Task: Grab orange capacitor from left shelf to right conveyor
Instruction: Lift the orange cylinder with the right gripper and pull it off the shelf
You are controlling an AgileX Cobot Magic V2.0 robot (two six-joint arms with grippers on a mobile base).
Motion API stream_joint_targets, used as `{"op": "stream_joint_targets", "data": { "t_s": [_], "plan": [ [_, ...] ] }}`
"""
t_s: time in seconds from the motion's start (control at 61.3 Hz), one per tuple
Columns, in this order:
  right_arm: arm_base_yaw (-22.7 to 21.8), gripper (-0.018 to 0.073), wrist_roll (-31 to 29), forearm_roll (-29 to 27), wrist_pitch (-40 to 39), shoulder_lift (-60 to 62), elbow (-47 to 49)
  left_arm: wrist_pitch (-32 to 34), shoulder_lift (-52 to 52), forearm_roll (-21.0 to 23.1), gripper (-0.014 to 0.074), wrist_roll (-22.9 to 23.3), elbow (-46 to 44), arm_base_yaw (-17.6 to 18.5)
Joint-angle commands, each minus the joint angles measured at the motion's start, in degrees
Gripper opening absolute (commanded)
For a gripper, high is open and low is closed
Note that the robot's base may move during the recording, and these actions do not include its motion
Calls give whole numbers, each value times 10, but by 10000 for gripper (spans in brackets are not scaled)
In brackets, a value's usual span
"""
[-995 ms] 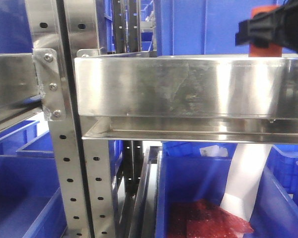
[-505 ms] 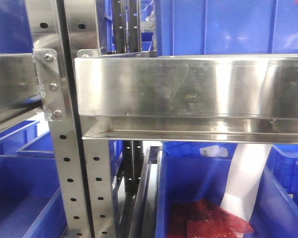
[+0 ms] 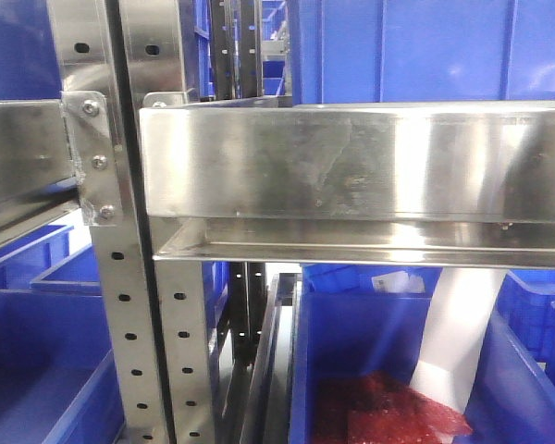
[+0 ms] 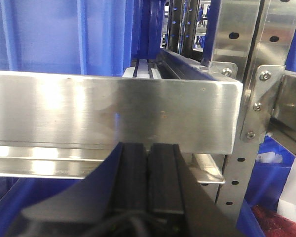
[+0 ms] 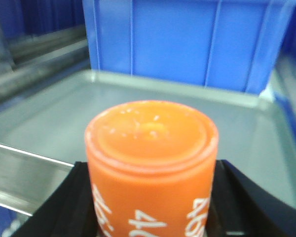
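Orange capacitor point(image 5: 151, 163) sits clamped in right gripper point(image 5: 151, 217) over left shelf point(image 5: 44, 123) front edge; left gripper point(image 4: 148, 170) is closed, empty.

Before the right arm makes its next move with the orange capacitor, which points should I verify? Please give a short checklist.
1. Grip: orange capacitor sits between the fingers of the right gripper, one on each side: ok.
2. Clearance: capacitor's base over the left shelf floor: cannot tell, base is hidden.
3. Obstacle: blue bin behind stands apart from the capacitor: ok.
4. Left side: left gripper is shut, empty, in front of the shelf lip: ok.
5. Goal: right conveyor in sight: not ok, no view shows it.
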State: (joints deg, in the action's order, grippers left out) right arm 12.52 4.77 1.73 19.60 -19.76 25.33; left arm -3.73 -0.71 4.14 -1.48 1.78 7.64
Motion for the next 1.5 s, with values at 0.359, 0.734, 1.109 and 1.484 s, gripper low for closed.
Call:
{"op": "stream_joint_targets", "data": {
  "t_s": [0.359,0.734,1.109,1.484],
  "plan": [
    [-3,65,1,6,25,116,38,51,-7,1,-127,1,-3,2],
    [-3,65,1,6,19,116,38,51,-7,1,-127,1,-3,2],
    [-3,65,1,6,19,116,38,51,-7,1,-127,1,-3,2],
    [-3,65,1,6,19,116,38,51,-7,1,-127,1,-3,2]
  ]
}}
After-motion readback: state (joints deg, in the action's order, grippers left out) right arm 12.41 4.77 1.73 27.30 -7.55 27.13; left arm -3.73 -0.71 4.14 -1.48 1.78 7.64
